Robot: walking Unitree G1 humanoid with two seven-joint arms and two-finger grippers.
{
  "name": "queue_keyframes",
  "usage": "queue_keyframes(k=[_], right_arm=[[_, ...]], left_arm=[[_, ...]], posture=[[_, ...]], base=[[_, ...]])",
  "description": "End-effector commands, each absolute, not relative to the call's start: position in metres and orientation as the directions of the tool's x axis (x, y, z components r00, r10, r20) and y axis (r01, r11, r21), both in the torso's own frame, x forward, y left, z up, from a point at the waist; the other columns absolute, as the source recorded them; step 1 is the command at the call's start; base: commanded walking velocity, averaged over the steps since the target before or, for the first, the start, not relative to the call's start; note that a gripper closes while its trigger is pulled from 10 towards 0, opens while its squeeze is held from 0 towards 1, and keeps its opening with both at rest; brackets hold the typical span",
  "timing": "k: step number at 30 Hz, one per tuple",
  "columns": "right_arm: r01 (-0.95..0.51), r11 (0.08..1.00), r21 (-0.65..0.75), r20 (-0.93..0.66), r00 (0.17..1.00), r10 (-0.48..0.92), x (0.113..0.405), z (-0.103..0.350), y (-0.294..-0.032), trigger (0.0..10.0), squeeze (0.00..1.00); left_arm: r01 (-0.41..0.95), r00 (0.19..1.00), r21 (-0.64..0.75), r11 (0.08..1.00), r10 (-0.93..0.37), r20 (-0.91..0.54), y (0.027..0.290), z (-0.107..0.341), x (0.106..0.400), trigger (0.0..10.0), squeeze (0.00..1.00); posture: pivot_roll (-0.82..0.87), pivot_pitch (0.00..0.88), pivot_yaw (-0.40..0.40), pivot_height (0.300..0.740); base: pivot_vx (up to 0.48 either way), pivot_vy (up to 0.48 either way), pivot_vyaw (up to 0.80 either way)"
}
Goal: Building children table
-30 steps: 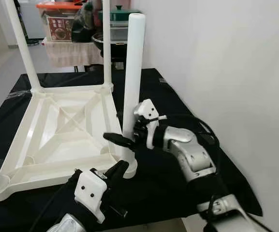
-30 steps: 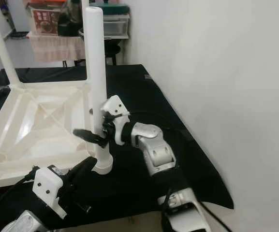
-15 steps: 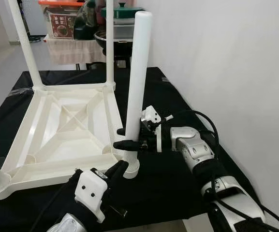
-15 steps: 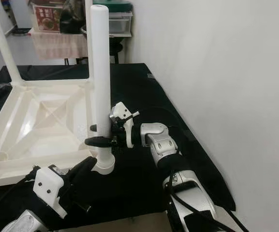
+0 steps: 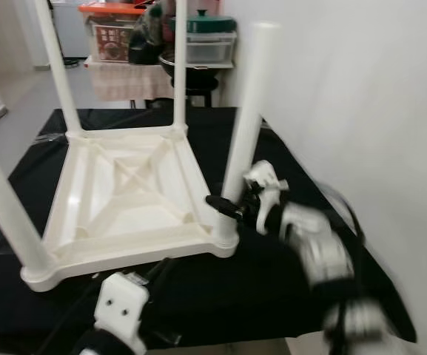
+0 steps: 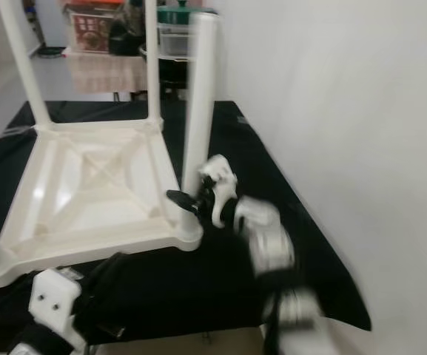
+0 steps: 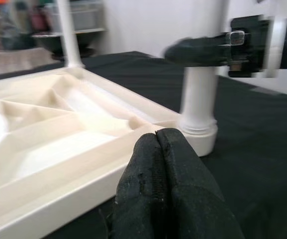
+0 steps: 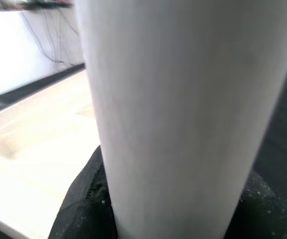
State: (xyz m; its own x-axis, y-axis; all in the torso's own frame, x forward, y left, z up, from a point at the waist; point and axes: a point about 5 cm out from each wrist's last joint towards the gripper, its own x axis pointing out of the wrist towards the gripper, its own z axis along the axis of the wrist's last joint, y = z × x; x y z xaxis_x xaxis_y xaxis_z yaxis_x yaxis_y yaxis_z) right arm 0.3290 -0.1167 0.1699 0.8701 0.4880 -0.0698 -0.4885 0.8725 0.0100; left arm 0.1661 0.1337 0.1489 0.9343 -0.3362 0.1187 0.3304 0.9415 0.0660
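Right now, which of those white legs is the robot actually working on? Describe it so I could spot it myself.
Start at the white table lying upside down on the black cloth, its legs pointing up. Go to the corner nearest the robot on the side of the white wall. The leg there leans slightly, and unlike the other three, it has the right gripper clamped around it just above its socket.

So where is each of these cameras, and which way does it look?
Eye views: on the head, looking down at the upturned table and both arms.
Left wrist view: low by the table's rim, along the shut left gripper toward the near leg.
Right wrist view: pressed close to that leg, right gripper around it.
All views share that leg.
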Motion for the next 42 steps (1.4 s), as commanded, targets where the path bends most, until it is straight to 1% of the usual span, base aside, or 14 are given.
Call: queue_keyframes(k=[1, 9, 10, 11, 12, 13, 21, 22, 28, 32, 33, 36, 37, 42], right_arm=[[-0.337, 0.942, 0.014, -0.154, 0.93, 0.335, 0.309, 0.153, -0.124, 0.0, 0.0], [-0.44, 0.897, -0.049, -0.118, 0.894, 0.432, 0.302, 0.156, -0.089, 0.0, 0.0], [-0.445, 0.893, -0.058, -0.124, 0.891, 0.436, 0.302, 0.158, -0.087, 10.0, 0.0], [-0.449, 0.891, -0.064, -0.129, 0.889, 0.439, 0.301, 0.159, -0.086, 10.0, 0.0], [-0.459, 0.886, -0.065, -0.134, 0.884, 0.448, 0.299, 0.162, -0.083, 10.0, 0.71], [-0.49, 0.87, -0.05, -0.127, 0.867, 0.481, 0.298, 0.166, -0.081, 10.0, 1.0], [-0.722, 0.691, -0.028, 0.022, 0.691, 0.723, 0.307, 0.196, -0.075, 10.0, 1.0], [-0.789, 0.61, -0.074, 0.047, 0.609, 0.792, 0.31, 0.203, -0.077, 10.0, 0.0], [-0.953, 0.254, -0.167, -0.029, 0.263, 0.964, 0.326, 0.218, -0.091, 10.0, 0.0], [-0.967, 0.213, -0.142, -0.041, 0.221, 0.974, 0.333, 0.221, -0.093, 10.0, 0.0], [-0.975, 0.191, -0.117, -0.035, 0.196, 0.98, 0.337, 0.224, -0.094, 4.8, 0.0], [-0.979, 0.178, -0.101, -0.028, 0.182, 0.983, 0.339, 0.225, -0.095, 4.8, 0.0], [-0.984, 0.157, -0.083, -0.024, 0.159, 0.987, 0.341, 0.226, -0.096, 0.0, 0.0], [-0.981, 0.17, -0.092, -0.031, 0.173, 0.984, 0.346, 0.221, -0.105, 0.0, 0.0]], left_arm=[[0.337, 0.934, 0.046, 0.94, -0.34, 0.11, 0.134, 0.149, 0.166, 10.0, 0.0], [0.36, 0.928, -0.02, 0.933, -0.356, 0.108, 0.133, 0.146, 0.169, 10.0, 0.0], [0.358, 0.929, -0.023, 0.933, -0.354, 0.112, 0.133, 0.146, 0.169, 10.0, 0.0], [0.355, 0.93, -0.023, 0.935, -0.35, 0.114, 0.133, 0.146, 0.17, 10.0, 0.0], [0.352, 0.931, -0.024, 0.936, -0.347, 0.116, 0.133, 0.146, 0.17, 10.0, 0.0], [0.351, 0.931, -0.024, 0.936, -0.346, 0.119, 0.133, 0.146, 0.171, 10.0, 0.0], [0.36, 0.926, -0.027, 0.933, -0.354, 0.127, 0.131, 0.146, 0.174, 9.4, 0.0], [0.364, 0.925, -0.027, 0.931, -0.358, 0.128, 0.131, 0.146, 0.175, 9.6, 0.0], [0.374, 0.918, 0.008, 0.927, -0.371, 0.137, 0.127, 0.147, 0.176, 10.0, 0.0], [0.374, 0.917, 0.021, 0.927, -0.373, 0.142, 0.126, 0.149, 0.176, 10.0, 0.0], [0.374, 0.916, 0.029, 0.927, -0.374, 0.146, 0.126, 0.149, 0.176, 10.0, 0.0], [0.374, 0.915, 0.035, 0.927, -0.375, 0.148, 0.125, 0.15, 0.177, 10.0, 0.0], [0.376, 0.913, 0.046, 0.925, -0.379, 0.151, 0.124, 0.151, 0.177, 10.0, 0.0], [0.38, 0.908, 0.068, 0.922, -0.386, 0.163, 0.121, 0.154, 0.178, 10.0, 0.0]], posture=[[0.05, 0.051, -0.042, 0.74], [0.06, 0.039, -0.053, 0.74], [0.06, 0.04, -0.052, 0.74], [0.06, 0.04, -0.052, 0.74], [0.06, 0.036, -0.056, 0.74], [0.06, 0.036, -0.056, 0.74], [0.06, 0.021, -0.058, 0.74], [0.06, 0.015, -0.058, 0.74], [0.07, 0.0, -0.059, 0.74], [0.07, 0.0, -0.06, 0.74], [0.07, 0.0, -0.061, 0.74], [0.07, 0.0, -0.061, 0.74], [0.07, 0.0, -0.063, 0.74], [0.06, 0.008, -0.066, 0.74]], base=[[0.0, 0.0, 0.0], [0.0, 0.0, 0.0], [0.0, 0.0, 0.0], [0.0, 0.0, 0.0], [0.0, 0.0, 0.0], [0.0, 0.0, 0.0], [0.0, 0.0, 0.0], [0.0, 0.0, 0.0], [0.0, 0.0, 0.0], [0.0, 0.0, 0.0], [0.0, 0.0, 0.0], [0.0, 0.0, 0.0], [0.0, 0.0, 0.0], [0.0, 0.0, 0.0]])
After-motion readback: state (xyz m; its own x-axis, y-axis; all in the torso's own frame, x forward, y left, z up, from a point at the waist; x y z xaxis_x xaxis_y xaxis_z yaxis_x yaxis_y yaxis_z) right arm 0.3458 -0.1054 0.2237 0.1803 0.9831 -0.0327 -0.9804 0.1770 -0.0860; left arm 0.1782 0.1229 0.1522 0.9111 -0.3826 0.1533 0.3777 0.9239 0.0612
